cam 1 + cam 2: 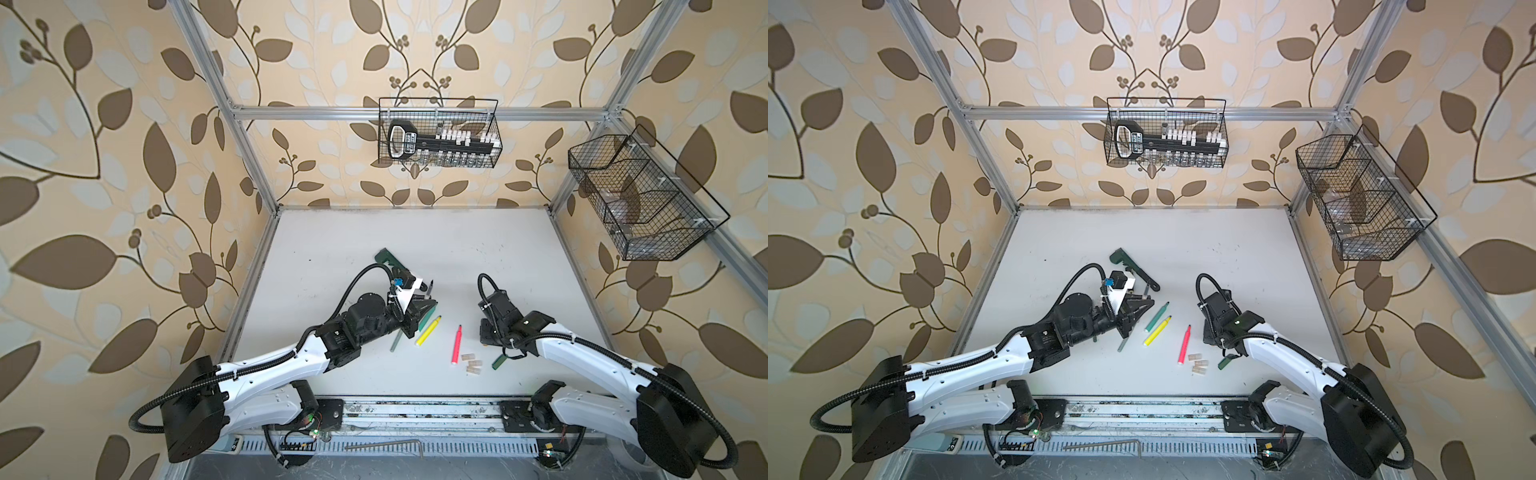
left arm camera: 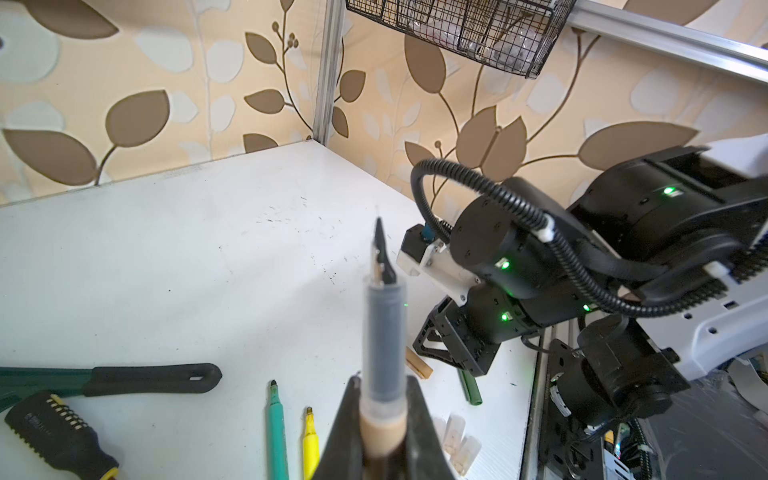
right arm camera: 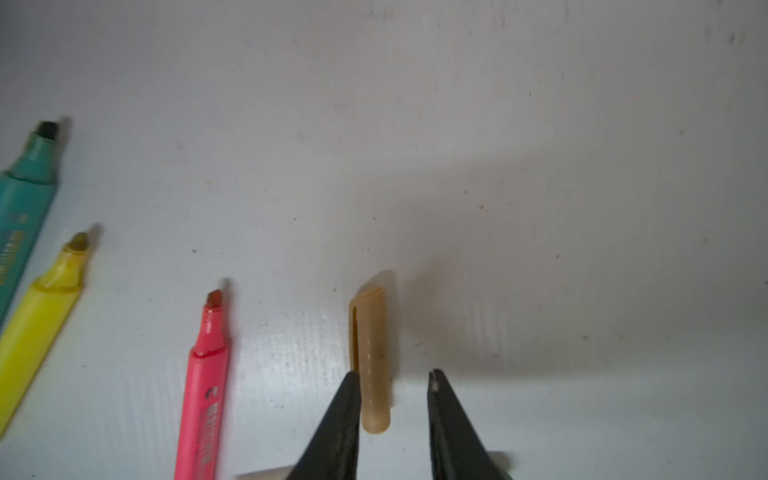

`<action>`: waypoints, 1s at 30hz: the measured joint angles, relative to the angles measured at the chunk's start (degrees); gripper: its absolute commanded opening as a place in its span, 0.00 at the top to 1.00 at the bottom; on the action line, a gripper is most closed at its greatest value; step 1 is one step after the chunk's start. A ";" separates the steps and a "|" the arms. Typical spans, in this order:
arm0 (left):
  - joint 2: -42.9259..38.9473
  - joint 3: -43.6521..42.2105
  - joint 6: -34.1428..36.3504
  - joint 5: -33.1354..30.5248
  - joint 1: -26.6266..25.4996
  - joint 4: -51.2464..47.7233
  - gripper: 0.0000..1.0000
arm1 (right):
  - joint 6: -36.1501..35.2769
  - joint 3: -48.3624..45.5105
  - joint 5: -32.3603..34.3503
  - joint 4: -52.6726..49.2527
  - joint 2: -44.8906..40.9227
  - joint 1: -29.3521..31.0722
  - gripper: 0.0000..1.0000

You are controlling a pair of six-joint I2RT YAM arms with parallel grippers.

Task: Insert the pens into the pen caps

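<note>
My left gripper (image 2: 383, 380) is shut on the gold-brown pen (image 2: 384, 332), whose grey section and black nib stick out past the fingers. In the right wrist view my right gripper (image 3: 392, 374) is open low over the table. The gold-brown pen cap (image 3: 372, 353) lies below its fingertips, not yet between its jaws. The teal pen (image 1: 1156, 316), yellow pen (image 1: 1157, 331) and pink pen (image 1: 1185, 344) lie uncapped between the arms. A grey-green pen (image 1: 395, 343) lies partly under the left gripper (image 1: 428, 307). Three beige caps (image 1: 471, 362) sit by a dark green tube (image 1: 498, 361) near the right gripper (image 1: 484, 336).
A dark green wrench with a black handle (image 1: 1133, 270) lies behind the left gripper, and a black-handled screwdriver (image 2: 54, 432) lies beside it. Wire baskets hang on the back wall (image 1: 438, 133) and the right wall (image 1: 640, 199). An Allen key (image 1: 382, 445) rests on the front rail.
</note>
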 measured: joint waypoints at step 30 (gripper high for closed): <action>-0.68 0.00 0.24 -0.02 -0.74 -0.07 1.00 | -0.92 1.16 -0.90 10.08 9.68 -1.09 0.73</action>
